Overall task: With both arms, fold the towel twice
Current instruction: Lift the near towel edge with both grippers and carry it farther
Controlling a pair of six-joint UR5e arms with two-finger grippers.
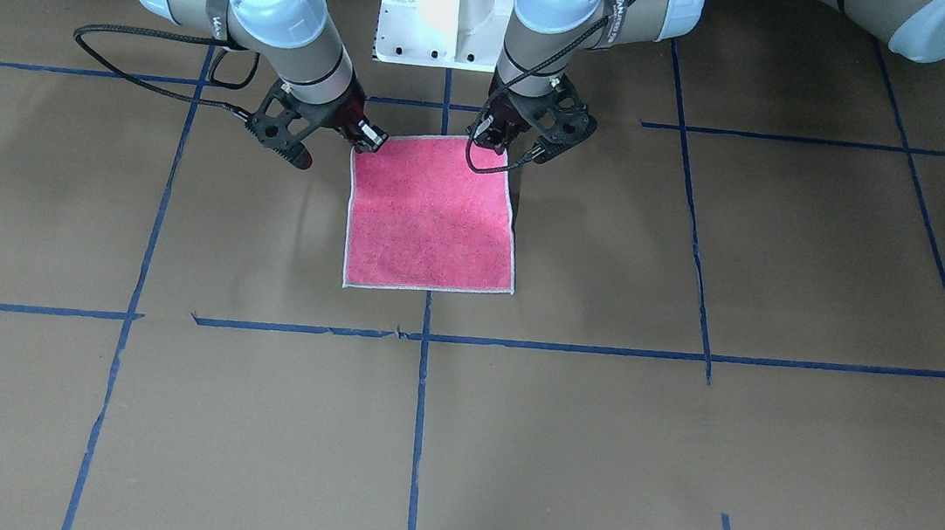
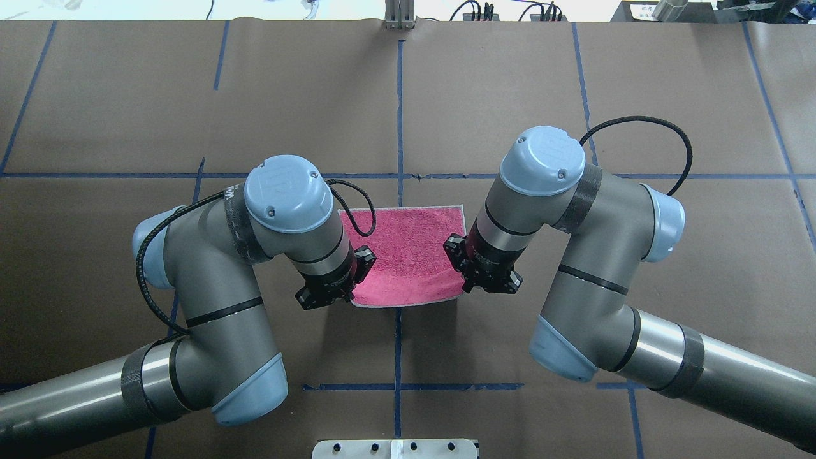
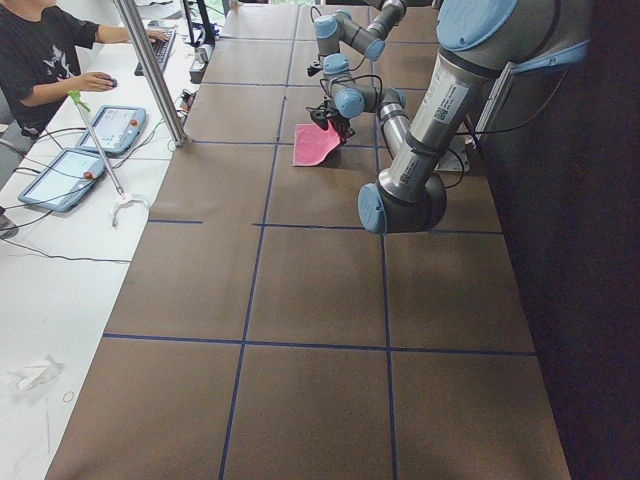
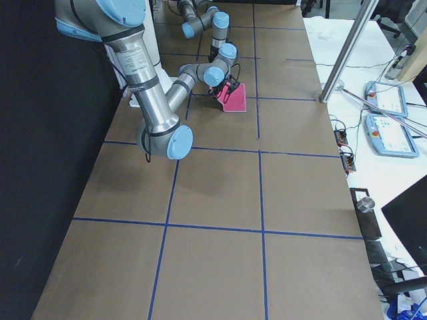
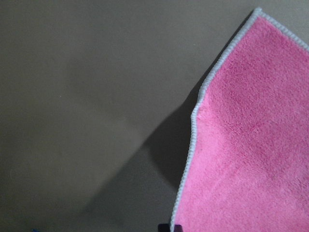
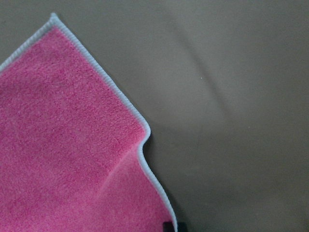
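The towel [image 1: 434, 217] lies pink face up on the brown table, whitish border all round; it also shows in the overhead view [image 2: 408, 255]. My left gripper [image 1: 496, 141] is shut on its robot-side corner on that view's left, and my right gripper [image 1: 367, 140] is shut on the other robot-side corner. Both corners are raised a little and cast shadows. In the overhead view the left gripper [image 2: 350, 288] and right gripper [image 2: 470, 280] stand at the towel's near edge. The wrist views show the lifted pink edge [image 5: 251, 145] [image 6: 63, 145] with a dark fingertip at the bottom.
The white pedestal base [image 1: 441, 16] stands just behind the towel. Blue tape lines [image 1: 417, 435] cross the brown table. In the left side view an operator [image 3: 40, 50] sits at a white desk with tablets [image 3: 115, 125] and a metal pole [image 3: 150, 70].
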